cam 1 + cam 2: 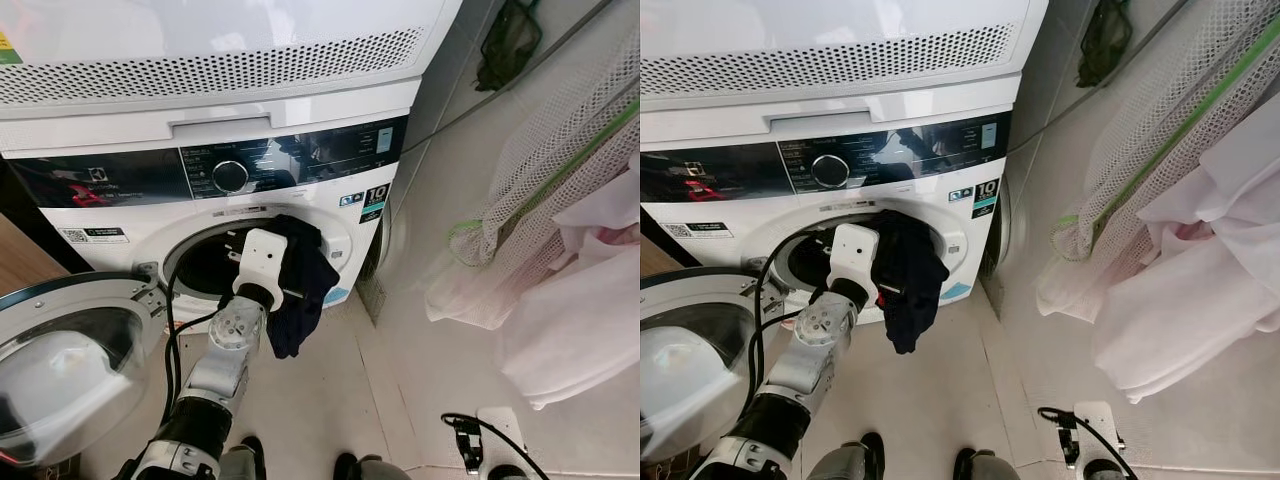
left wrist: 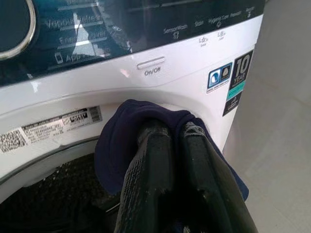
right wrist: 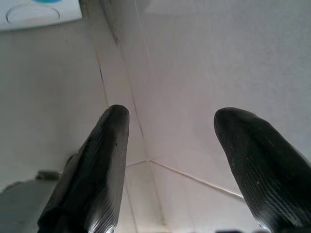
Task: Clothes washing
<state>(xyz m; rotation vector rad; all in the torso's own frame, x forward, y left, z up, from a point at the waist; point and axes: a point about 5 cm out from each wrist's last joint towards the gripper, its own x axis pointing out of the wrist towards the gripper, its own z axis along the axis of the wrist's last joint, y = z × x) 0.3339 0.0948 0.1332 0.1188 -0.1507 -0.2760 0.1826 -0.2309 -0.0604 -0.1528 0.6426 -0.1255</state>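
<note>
A white front-loading washing machine [image 1: 120, 215] stands before me with its round door [image 1: 60, 360] swung open to the left. My left gripper [image 2: 175, 128] is raised at the right rim of the drum opening [image 1: 205, 265], shut on a dark navy garment [image 1: 300, 290]. The cloth drapes over the fingers and hangs down in front of the machine, outside the drum. My right gripper [image 3: 170, 121] hangs low at my right side, open, with nothing between its fingers and pale floor tiles beyond.
A white mesh laundry bag [image 1: 540, 190] with pale pink and white clothes [image 1: 580, 320] hangs at the right. A dryer [image 1: 200, 50] sits stacked on the washer. Tiled floor [image 1: 320, 400] lies between the machine and the bag. A dark item [image 1: 508, 40] hangs on the wall.
</note>
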